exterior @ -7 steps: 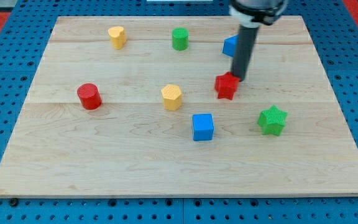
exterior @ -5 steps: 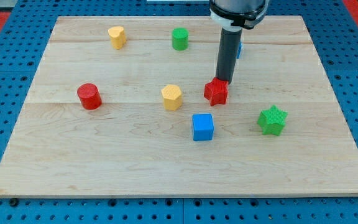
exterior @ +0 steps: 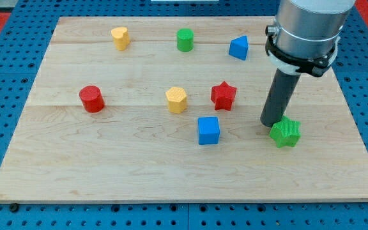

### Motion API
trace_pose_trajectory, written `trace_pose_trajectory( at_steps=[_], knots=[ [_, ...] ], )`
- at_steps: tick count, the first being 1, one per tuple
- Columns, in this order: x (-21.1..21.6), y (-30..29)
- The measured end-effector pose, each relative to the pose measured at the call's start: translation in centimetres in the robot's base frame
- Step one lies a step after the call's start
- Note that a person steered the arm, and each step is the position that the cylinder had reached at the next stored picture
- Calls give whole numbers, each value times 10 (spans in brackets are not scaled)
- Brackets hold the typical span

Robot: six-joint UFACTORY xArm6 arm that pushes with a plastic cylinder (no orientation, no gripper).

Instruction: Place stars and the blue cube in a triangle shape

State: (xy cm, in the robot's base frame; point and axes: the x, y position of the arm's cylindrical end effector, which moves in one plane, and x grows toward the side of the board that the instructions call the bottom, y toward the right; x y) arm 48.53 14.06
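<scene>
1. Tip [exterior: 271,123] of my rod sits against the green star [exterior: 285,132], on that star's upper left side, touching it or as good as touching.
2. Rod carries no jaws, so nothing here is spread, pressed together or pinching; it is a plain dark bar coming down from my grey housing [exterior: 305,29].
3. Green star lies on the wooden board [exterior: 107,160], toward the view's right and a little below the middle.
4. Red star [exterior: 223,95] lies up and to the left of the green star, well apart from it and from my tip.
5. Blue cube [exterior: 208,130] lies left of the green star, at about the same height in the view, just below the red star and slightly to its left.
6. Blue triangular block [exterior: 238,47] stands far above the green star, near the board's top edge.
7. Green cylinder [exterior: 184,39] is further left along that top edge, and a yellow block [exterior: 120,38], its shape unclear, further left again.
8. Yellow hexagonal block [exterior: 176,99] lies left of the red star.
9. Red cylinder [exterior: 91,99] is farthest from the green star, toward the view's left.
</scene>
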Motion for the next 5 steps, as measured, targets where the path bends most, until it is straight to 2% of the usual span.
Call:
trace_pose_trajectory(
  at_steps=[1,2,3,5],
  knots=[
    [-37,-37],
    [-33,-60],
    [-7,-78],
    [-23,-97]
  ],
)
